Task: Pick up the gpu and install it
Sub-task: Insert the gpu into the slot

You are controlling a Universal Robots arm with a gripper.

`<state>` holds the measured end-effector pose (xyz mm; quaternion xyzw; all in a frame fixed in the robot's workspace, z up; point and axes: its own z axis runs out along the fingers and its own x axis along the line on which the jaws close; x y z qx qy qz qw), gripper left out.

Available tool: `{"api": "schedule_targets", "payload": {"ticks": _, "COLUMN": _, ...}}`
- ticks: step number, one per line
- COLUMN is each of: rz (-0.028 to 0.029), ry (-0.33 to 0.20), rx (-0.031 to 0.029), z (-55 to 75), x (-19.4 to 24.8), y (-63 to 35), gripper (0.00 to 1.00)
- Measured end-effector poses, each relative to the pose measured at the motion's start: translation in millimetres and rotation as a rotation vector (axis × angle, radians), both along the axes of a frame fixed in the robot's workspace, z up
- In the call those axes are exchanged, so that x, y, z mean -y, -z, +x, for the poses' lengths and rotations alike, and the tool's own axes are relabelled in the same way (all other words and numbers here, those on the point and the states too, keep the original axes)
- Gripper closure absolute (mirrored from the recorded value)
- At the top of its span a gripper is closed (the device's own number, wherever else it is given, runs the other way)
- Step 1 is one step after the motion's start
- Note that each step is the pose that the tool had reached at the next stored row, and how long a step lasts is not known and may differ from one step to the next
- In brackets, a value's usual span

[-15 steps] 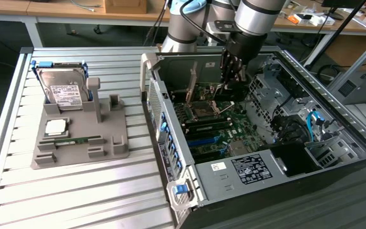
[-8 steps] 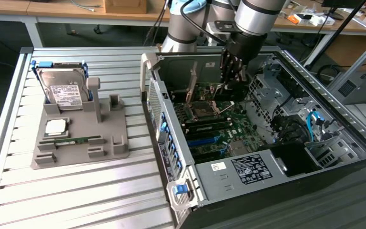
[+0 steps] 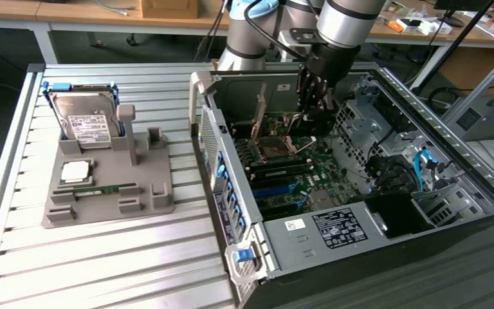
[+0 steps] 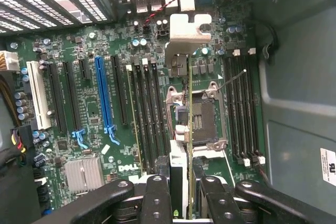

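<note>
Gpu (image 4: pixel 189 129): matt green board, bare silver metal bracket. Gripper (image 4: pixel 181 195) fingers (image 4: pixel 156 200): matt black, smooth. Arm (image 3: pixel 346 22): glossy silver metal. Case (image 3: pixel 316 238): dull grey sheet metal, blue plastic latches. Motherboard (image 4: pixel 94 129): green, satin, black and blue plastic slots. Holder (image 3: pixel 110 187): matt grey plastic. Table (image 3: pixel 101 264): ribbed brushed aluminium. Drive (image 3: pixel 88 122): shiny metal, paper label.

- "DELL" printed in white on the motherboard (image 4: pixel 105 129), down by the heatsink
- white label (image 4: pixel 328 166) on the case wall, looks like a "UL" mark maybe
</note>
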<state>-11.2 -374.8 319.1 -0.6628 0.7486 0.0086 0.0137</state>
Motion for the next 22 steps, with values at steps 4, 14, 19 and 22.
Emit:
{"api": "schedule_targets", "payload": {"ticks": 4, "rz": -0.0001, "ry": -0.009, "rx": 0.0, "z": 0.0, "x": 0.0, "y": 0.0, "gripper": 0.73}}
{"api": "schedule_targets", "payload": {"ticks": 14, "rz": -0.0002, "ry": -0.03, "rx": -0.0001, "z": 0.0, "x": 0.0, "y": -0.1, "gripper": 0.73}}
{"api": "schedule_targets", "payload": {"ticks": 19, "rz": -0.0001, "ry": -0.039, "rx": 0.0, "z": 0.0, "x": 0.0, "y": 0.0, "gripper": 0.73}}
{"api": "schedule_targets", "payload": {"ticks": 22, "rz": -0.0001, "ry": -0.044, "rx": 0.0, "z": 0.0, "x": 0.0, "y": 0.0, "gripper": 0.73}}
